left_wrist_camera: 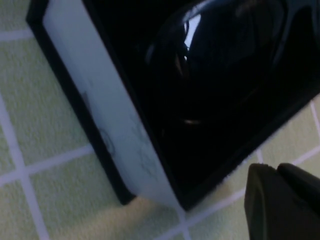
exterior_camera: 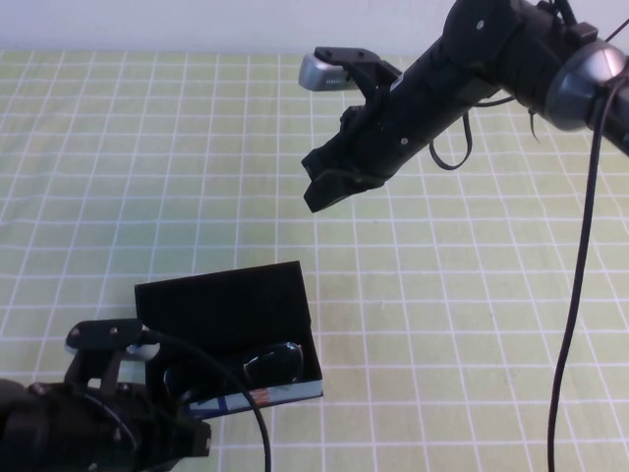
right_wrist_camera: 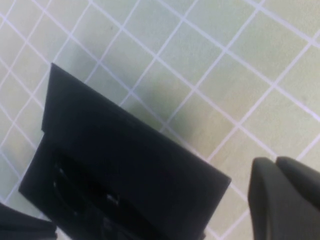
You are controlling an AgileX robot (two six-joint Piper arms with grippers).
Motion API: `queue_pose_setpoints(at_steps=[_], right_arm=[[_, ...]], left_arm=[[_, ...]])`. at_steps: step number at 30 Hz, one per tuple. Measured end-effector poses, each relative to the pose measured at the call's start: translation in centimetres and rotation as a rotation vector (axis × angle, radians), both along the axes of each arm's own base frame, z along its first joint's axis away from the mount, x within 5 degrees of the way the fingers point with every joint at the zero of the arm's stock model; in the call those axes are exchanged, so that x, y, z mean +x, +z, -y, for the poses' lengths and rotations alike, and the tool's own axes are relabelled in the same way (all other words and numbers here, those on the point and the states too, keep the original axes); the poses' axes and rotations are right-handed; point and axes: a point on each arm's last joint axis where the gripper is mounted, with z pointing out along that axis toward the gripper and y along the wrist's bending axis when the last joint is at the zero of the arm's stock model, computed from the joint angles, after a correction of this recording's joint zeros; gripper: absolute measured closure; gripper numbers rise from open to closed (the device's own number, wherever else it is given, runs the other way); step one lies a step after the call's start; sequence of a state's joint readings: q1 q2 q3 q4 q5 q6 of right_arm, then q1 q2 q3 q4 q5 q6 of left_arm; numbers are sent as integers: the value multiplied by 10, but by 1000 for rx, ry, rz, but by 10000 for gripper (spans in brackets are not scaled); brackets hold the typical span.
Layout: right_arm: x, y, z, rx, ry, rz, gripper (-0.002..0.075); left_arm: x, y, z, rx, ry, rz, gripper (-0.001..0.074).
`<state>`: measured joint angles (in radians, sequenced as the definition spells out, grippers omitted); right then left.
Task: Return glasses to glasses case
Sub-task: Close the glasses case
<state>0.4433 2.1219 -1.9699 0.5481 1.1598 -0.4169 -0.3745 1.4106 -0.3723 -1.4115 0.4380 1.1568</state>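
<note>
A: Where are the glasses (exterior_camera: pixel 270 364) sitting right now?

B: They are lying inside the glasses case (exterior_camera: pixel 228 315), toward the end nearest the patterned side, with the flap lid standing open behind them. In the left wrist view a glossy dark lens is filling the tray just inside the pale wall. So the step in hand, I judge, is closing the lid.

A: And the arms?

B: The left gripper (exterior_camera: pixel 147 433) is hanging low at the near edge of the table (exterior_camera: pixel 472 324), just beside the case's near-left corner. It is closed with nothing in it. The right gripper (exterior_camera: pixel 329 185) is hovering high, well apart from the case and beyond its lid, and looks closed with nothing in it.

A: How should the closing go?

B: Whichever arm is doing it should be coming in behind the flap's top edge and tipping it forward gently. The case looks light, so it may be sliding on the cloth; bracing the near wall would help. The glasses should be lying fully flat first, or the lid could be catching the frame.
</note>
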Motion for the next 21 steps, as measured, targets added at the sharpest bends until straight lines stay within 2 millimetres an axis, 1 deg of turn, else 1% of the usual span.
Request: queue_pose_setpoints(at_steps=[4, 11, 17, 21], right_arm=[[4, -8, -2, 6, -9, -10, 737], [14, -30, -7, 10, -40, -25, 737], [18, -42, -11, 28, -55, -48, 737], [20, -60, -21, 21, -57, -58, 737]], left_arm=[[6, -5, 2, -3, 4, 32, 737], [13, -6, -2, 43, 21, 112, 737], [14, -6, -2, 55, 12, 127, 737], [14, -6, -2, 57, 8, 130, 737]])
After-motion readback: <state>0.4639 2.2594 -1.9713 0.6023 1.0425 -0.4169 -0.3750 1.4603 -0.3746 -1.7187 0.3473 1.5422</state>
